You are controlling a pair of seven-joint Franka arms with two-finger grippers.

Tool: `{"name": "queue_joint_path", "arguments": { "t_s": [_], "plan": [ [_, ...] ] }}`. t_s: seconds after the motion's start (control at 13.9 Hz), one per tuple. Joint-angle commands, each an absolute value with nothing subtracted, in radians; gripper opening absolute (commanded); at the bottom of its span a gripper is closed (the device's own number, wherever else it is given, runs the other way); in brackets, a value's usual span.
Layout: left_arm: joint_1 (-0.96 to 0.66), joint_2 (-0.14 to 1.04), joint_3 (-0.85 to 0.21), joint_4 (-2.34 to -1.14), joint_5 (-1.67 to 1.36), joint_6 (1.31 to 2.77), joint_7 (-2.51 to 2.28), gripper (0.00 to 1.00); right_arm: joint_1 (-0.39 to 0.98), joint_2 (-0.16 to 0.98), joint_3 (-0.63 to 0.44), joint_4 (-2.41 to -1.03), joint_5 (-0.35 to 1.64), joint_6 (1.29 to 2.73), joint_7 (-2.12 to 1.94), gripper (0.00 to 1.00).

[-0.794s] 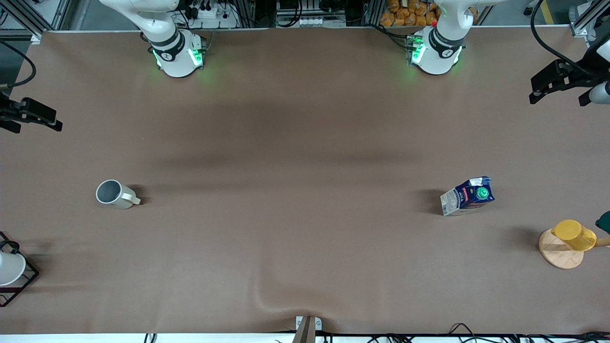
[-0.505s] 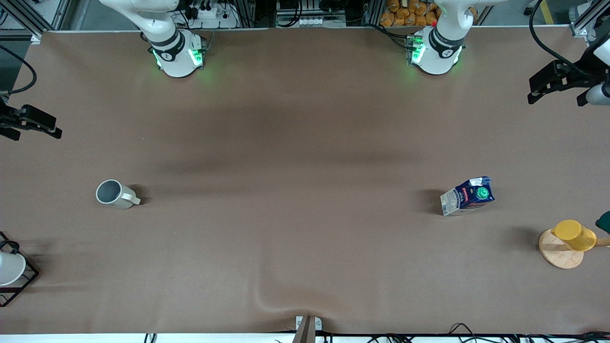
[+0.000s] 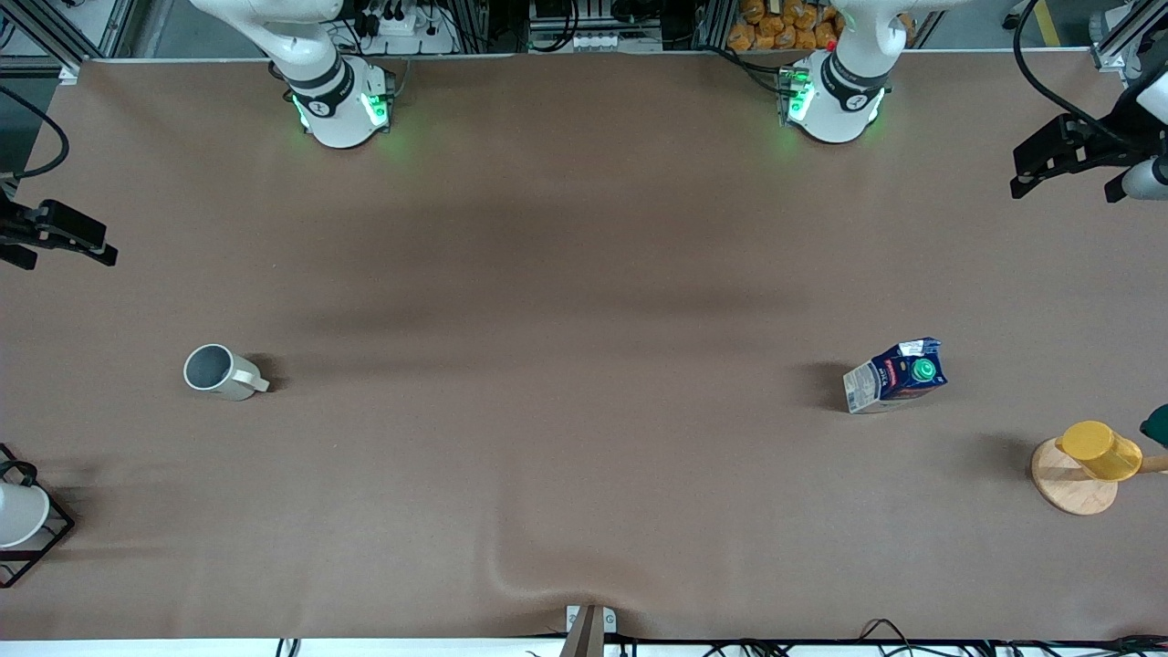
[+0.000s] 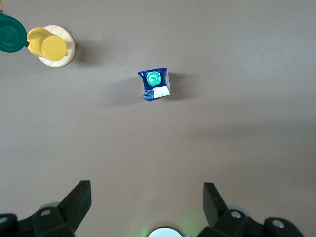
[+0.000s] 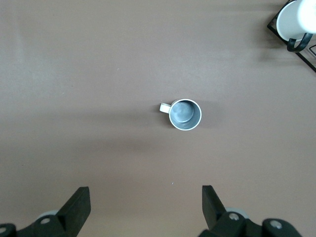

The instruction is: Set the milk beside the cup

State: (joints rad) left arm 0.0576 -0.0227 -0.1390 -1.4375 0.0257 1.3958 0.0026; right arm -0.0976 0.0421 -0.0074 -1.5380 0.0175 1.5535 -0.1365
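Note:
The milk (image 3: 896, 375) is a dark blue carton with a green cap, standing upright toward the left arm's end of the table; it also shows in the left wrist view (image 4: 155, 84). The cup (image 3: 222, 372), off-white with a grey inside and a stubby handle, stands toward the right arm's end and shows in the right wrist view (image 5: 184, 114). My left gripper (image 4: 146, 197) is open and empty, high above the table, apart from the milk. My right gripper (image 5: 144, 200) is open and empty, high above the table, apart from the cup.
A yellow cup on a wooden stand (image 3: 1090, 461) and a dark green thing (image 3: 1157, 424) sit near the milk at the table's edge. A white cup in a black wire rack (image 3: 18, 516) sits near the cup at the table's edge.
The right gripper has drifted slightly toward the cup. The left gripper has barely shifted. The milk and the cup have not moved.

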Motion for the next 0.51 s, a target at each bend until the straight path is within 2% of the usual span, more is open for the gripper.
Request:
{"name": "queue_joint_path", "arguments": {
  "t_s": [0.0,0.43],
  "plan": [
    [0.060,-0.043,-0.143,-1.453,0.040,1.388,0.035,1.00,-0.120,0.072,0.008,-1.513,0.017,1.545,-0.149,1.00],
    [0.103,-0.005,-0.132,-1.453,0.012,1.414,0.035,1.00,-0.120,0.104,0.009,-1.491,0.011,1.543,-0.150,1.00]
  ]
}}
